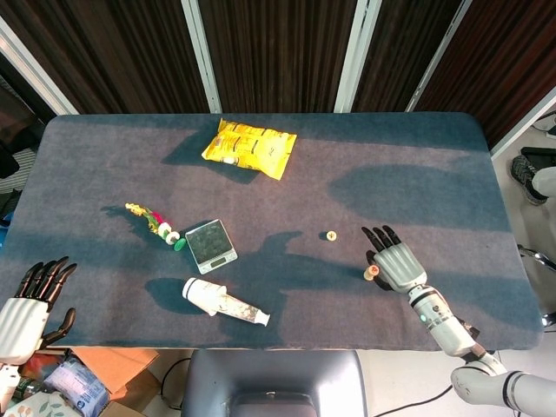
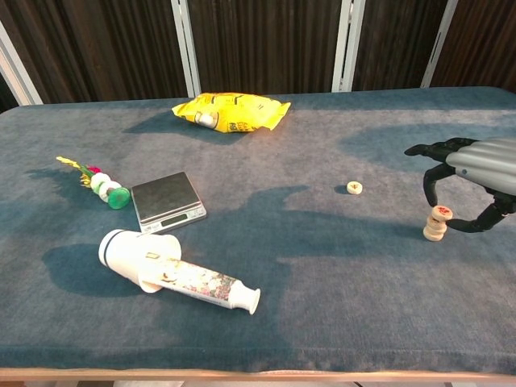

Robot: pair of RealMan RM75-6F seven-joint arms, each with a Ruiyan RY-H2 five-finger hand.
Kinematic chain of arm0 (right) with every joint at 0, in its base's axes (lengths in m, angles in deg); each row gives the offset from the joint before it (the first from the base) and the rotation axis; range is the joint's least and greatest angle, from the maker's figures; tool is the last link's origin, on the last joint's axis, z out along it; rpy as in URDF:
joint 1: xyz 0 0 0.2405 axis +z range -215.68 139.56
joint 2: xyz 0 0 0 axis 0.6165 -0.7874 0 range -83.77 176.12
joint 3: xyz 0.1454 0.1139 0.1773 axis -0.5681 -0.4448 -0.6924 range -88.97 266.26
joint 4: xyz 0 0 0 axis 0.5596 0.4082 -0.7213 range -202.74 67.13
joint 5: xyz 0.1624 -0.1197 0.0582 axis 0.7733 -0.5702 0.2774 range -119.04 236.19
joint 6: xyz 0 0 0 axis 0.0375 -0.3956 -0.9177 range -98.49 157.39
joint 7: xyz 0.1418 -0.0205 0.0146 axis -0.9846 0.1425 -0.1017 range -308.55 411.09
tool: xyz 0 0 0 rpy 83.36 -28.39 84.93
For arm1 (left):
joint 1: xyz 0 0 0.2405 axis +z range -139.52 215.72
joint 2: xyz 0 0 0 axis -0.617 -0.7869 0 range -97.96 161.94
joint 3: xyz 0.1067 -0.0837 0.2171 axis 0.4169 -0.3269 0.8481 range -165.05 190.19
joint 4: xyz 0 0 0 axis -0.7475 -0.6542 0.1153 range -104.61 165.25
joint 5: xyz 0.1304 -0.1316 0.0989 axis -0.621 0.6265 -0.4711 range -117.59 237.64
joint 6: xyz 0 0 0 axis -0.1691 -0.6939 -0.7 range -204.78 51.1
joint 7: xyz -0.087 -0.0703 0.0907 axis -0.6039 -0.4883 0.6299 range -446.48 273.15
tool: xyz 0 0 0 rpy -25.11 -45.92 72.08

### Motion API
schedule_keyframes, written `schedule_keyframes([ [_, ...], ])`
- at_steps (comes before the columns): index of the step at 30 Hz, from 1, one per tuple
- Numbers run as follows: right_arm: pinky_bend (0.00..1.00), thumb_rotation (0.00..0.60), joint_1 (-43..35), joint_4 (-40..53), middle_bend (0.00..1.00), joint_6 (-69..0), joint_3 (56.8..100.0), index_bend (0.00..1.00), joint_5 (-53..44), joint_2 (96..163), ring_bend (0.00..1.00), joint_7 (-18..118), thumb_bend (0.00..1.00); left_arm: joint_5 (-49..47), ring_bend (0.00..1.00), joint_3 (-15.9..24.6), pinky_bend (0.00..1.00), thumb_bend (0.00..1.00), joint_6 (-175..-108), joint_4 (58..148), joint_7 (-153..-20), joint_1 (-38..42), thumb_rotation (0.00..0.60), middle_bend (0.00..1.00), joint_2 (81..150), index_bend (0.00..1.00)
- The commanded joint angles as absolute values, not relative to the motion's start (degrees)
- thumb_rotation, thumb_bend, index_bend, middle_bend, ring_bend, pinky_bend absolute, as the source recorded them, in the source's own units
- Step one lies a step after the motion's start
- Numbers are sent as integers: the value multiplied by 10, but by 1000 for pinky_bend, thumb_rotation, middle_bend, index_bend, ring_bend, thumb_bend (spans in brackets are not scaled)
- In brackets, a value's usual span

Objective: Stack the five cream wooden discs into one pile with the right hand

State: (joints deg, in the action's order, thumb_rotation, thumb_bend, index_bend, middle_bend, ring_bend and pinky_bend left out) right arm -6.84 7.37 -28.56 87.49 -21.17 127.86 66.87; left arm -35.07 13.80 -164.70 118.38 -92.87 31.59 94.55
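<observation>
A short pile of cream wooden discs point(image 2: 437, 225) stands at the right of the table, its top disc bearing a red mark; the head view shows the pile point(image 1: 371, 273) from above. One more cream disc point(image 2: 354, 188) lies alone to the left of the pile, also seen as a disc point(image 1: 331, 235) in the head view. My right hand point(image 2: 476, 165) hovers just above and right of the pile, fingers arched around its top disc; in the head view this hand point(image 1: 399, 263) sits beside the pile. My left hand point(image 1: 30, 300) hangs open off the table's front left corner.
A yellow snack bag point(image 2: 230, 111) lies at the back. A small scale point(image 2: 168, 201), a white cup with a printed tube point(image 2: 173, 270) and a beaded toy point(image 2: 103, 185) occupy the left half. The table's front edge point(image 2: 258, 372) is near.
</observation>
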Motion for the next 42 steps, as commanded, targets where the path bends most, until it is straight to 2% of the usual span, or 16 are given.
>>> schedule_keyframes([
  [1, 0, 600, -69, 79, 55, -281, 875, 460, -209, 1274, 0, 674, 487, -353, 0, 138, 0, 502, -1649, 1183, -931, 316, 600, 0, 946, 0],
  [3, 0, 600, -68, 87, 15, -272, 875, 362, -202, 1269, 0, 674, 487, -356, 0, 139, 0, 502, -1652, 1182, -936, 316, 600, 0, 946, 0],
  [6, 0, 600, -67, 100, 0, -264, 873, 288, -195, 1259, 0, 676, 487, -362, 0, 141, 0, 503, -1657, 1179, -943, 317, 600, 0, 945, 0],
  [10, 0, 600, -72, 111, 0, -278, 863, 251, -193, 1249, 0, 654, 487, -360, 0, 142, 0, 502, -1656, 1178, -945, 318, 600, 0, 943, 0],
  [15, 0, 600, -65, 103, 0, -284, 826, 296, -169, 1248, 0, 615, 487, -357, 0, 141, 0, 502, -1652, 1179, -943, 316, 600, 0, 942, 0],
  [19, 0, 600, -34, 83, 0, -244, 782, 322, -128, 1272, 0, 568, 487, -360, 0, 141, 0, 503, -1652, 1179, -945, 315, 600, 0, 944, 0],
  [24, 0, 600, 20, 32, 0, -203, 757, 406, -80, 1327, 0, 638, 487, -355, 0, 139, 0, 503, -1654, 1176, -944, 316, 600, 0, 945, 0],
  [33, 0, 600, 75, -53, 0, -162, 763, 479, -13, 1421, 0, 753, 487, -345, 0, 137, 0, 503, -1654, 1174, -942, 319, 600, 0, 942, 0],
  [42, 0, 600, 93, -99, 0, -138, 760, 520, 14, 1453, 0, 756, 487, -347, 0, 137, 0, 504, -1656, 1175, -938, 320, 600, 0, 942, 0],
])
